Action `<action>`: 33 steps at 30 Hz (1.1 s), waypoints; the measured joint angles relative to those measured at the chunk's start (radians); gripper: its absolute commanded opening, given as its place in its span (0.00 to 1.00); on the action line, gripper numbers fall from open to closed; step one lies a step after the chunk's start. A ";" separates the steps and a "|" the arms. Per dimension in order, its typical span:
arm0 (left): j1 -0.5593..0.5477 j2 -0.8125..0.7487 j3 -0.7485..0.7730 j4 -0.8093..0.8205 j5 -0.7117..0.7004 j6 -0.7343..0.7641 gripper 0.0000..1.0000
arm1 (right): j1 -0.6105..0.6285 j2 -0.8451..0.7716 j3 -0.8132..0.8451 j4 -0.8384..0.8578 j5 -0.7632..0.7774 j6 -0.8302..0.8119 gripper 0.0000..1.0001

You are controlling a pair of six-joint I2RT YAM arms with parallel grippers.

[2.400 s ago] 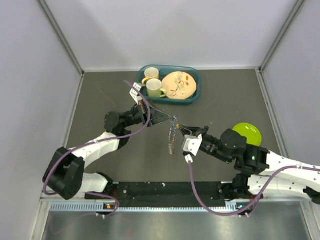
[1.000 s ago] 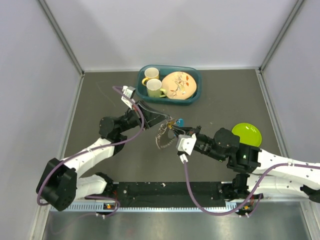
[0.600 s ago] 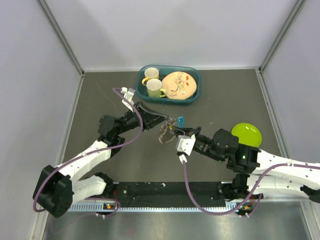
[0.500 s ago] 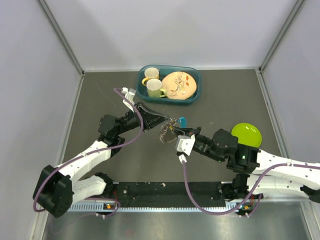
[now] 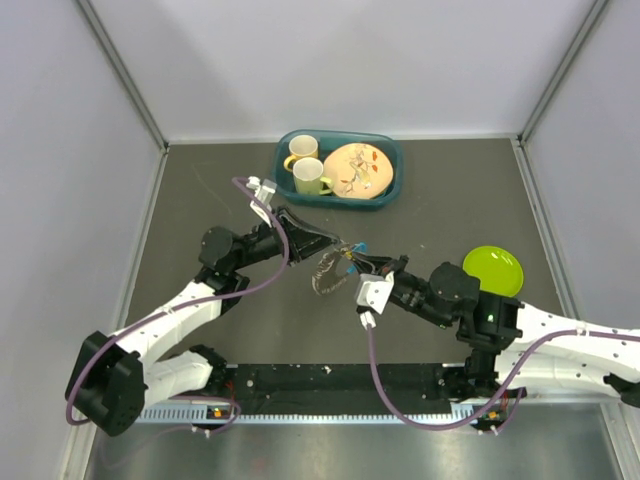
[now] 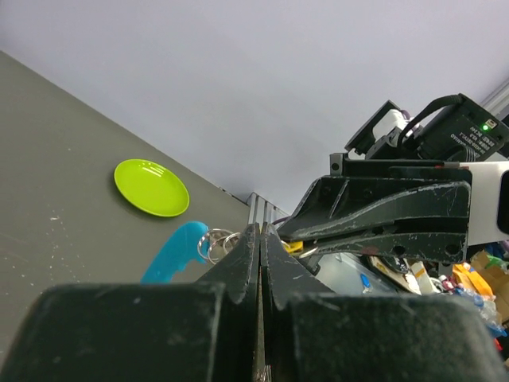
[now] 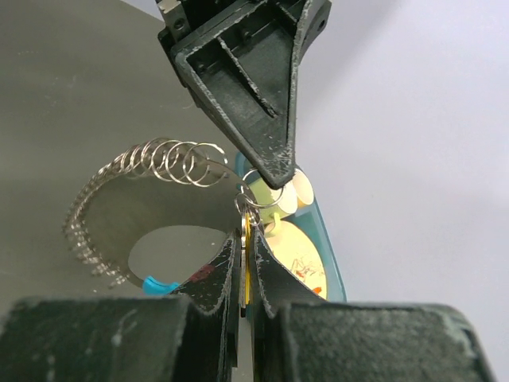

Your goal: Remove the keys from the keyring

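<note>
Keys (image 5: 347, 261) hang mid-frame in top view, off the table, betw. both arms. Keyring (image 7: 256, 193) sits at centre of right-wrist view. Left gripper (image 7: 278, 172) jaws are together, pinching the keyring; right gripper (image 7: 247, 241) is clamped on a yellow key. Risk: a straight pull w/o twist strains the ring, or the key slips & the coiled chain (image 7: 171, 161) swings. Teal tub (image 5: 396, 180), top centre: two mugs (image 5: 309, 177) + plate (image 5: 356, 170).

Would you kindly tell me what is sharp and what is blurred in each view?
Top external: even, soft light, but the small silvery keys barely resolve. Left wrist: the left gripper is dark and blurred; the round lime-green plate is sharp. Right wrist: the right gripper blurs, the silvery coiled chain is crisp.
</note>
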State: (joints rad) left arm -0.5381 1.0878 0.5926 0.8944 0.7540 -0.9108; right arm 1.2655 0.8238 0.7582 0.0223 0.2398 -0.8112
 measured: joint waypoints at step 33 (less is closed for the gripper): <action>0.006 0.089 0.083 -0.019 0.210 0.012 0.00 | 0.000 -0.026 -0.011 0.045 0.047 -0.077 0.00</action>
State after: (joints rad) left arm -0.5323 1.1767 0.6754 0.8757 0.9642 -0.8989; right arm 1.2659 0.7982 0.7471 0.0677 0.2867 -0.8886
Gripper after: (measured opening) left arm 0.009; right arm 0.016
